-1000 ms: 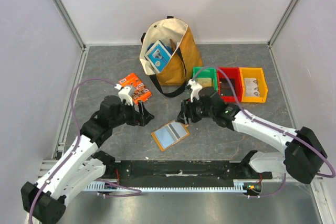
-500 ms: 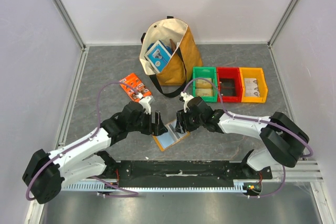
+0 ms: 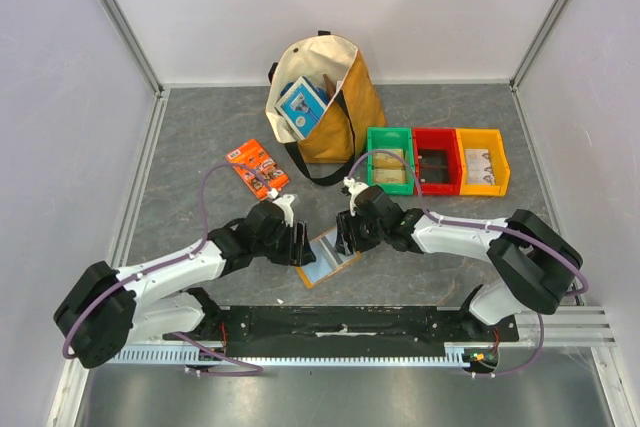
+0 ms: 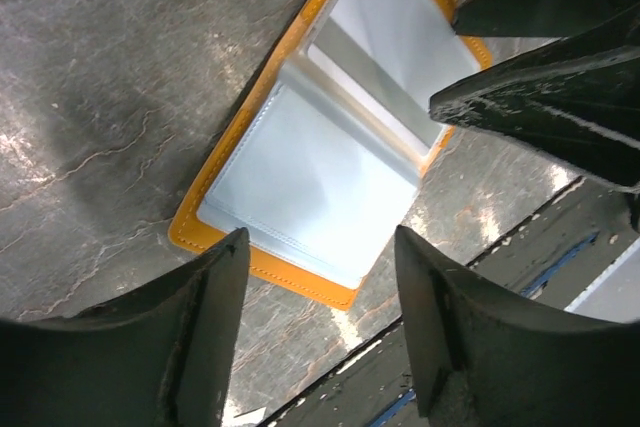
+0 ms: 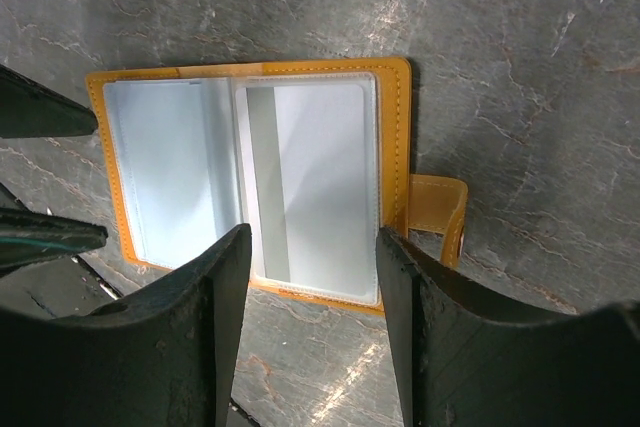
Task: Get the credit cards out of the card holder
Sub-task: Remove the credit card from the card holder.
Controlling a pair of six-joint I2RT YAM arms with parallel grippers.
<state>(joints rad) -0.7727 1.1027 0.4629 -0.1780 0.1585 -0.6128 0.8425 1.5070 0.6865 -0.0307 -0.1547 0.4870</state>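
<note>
The card holder (image 3: 326, 259) lies open and flat on the table, orange-tan outside with pale blue-grey pockets (image 4: 310, 187). Through its right clear pocket shows a white credit card (image 5: 320, 182) with a grey stripe; the closing tab (image 5: 440, 215) sticks out to the right. The left pocket (image 5: 165, 167) looks pale, and I cannot tell what is in it. My left gripper (image 3: 300, 244) (image 4: 320, 247) hangs open just over the holder's left edge, holding nothing. My right gripper (image 3: 345, 236) (image 5: 312, 242) stands open above the right half, straddling the card pocket, also holding nothing.
A tan tote bag (image 3: 325, 97) with a blue-and-white box (image 3: 303, 105) stands at the back. An orange printed packet (image 3: 257, 169) lies left of it. Green (image 3: 390, 159), red (image 3: 437, 159) and yellow (image 3: 482, 159) bins sit at the right. A black rail (image 3: 345, 319) runs along the near edge.
Both arms have come in and down onto the holder. The left gripper moved right, away from the orange packet, and narrowed its jaws. The right gripper moved down.
</note>
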